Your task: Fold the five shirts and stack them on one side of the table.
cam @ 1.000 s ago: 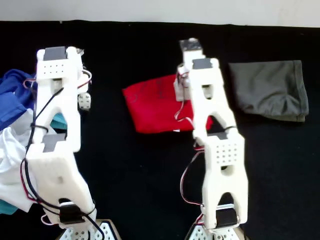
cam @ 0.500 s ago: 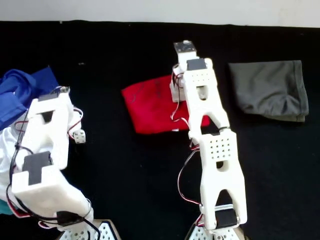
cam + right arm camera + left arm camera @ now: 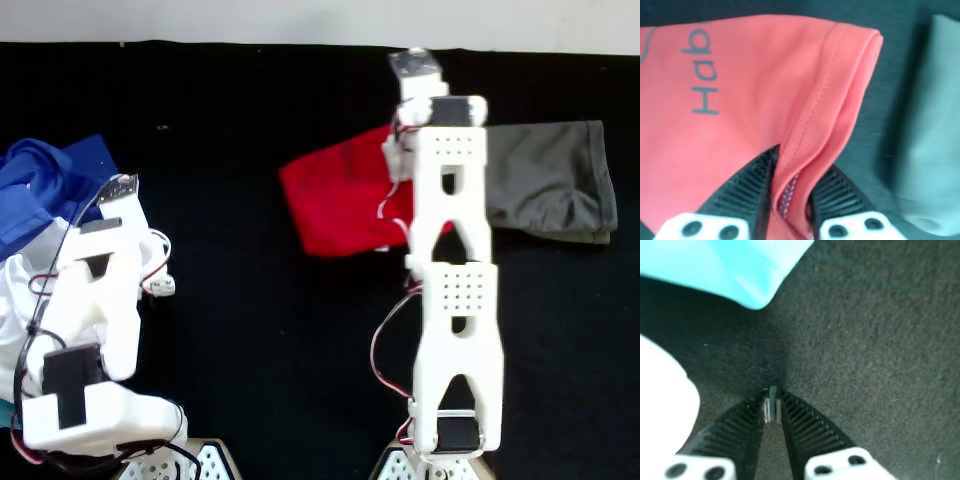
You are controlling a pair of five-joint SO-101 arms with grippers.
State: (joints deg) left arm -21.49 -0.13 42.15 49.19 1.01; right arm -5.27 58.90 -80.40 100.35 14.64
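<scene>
Right gripper (image 3: 792,165): clamped on the doubled hem of the folded red shirt (image 3: 335,205) of soft cloth, with cloth pinched between the jaws.
Red shirt's lie: gripped hem lifted off the black felt-like surface (image 3: 260,330). Its body stretches away from the right gripper toward the left arm's side.
Stack target: the folded dark grey shirt (image 3: 550,180) of smooth fabric lies just past the gripped hem, opposite the red body, with a narrow strip of surface between them.
Deciding relation: the grey shirt probably lies in line with the red shirt's long axis, so the carry looks short and straight.
Nearer arm: the right one.
Left gripper (image 3: 772,400): jaws closed on nothing, over bare surface, with a pale blue garment (image 3: 725,270) beyond its tips.
</scene>
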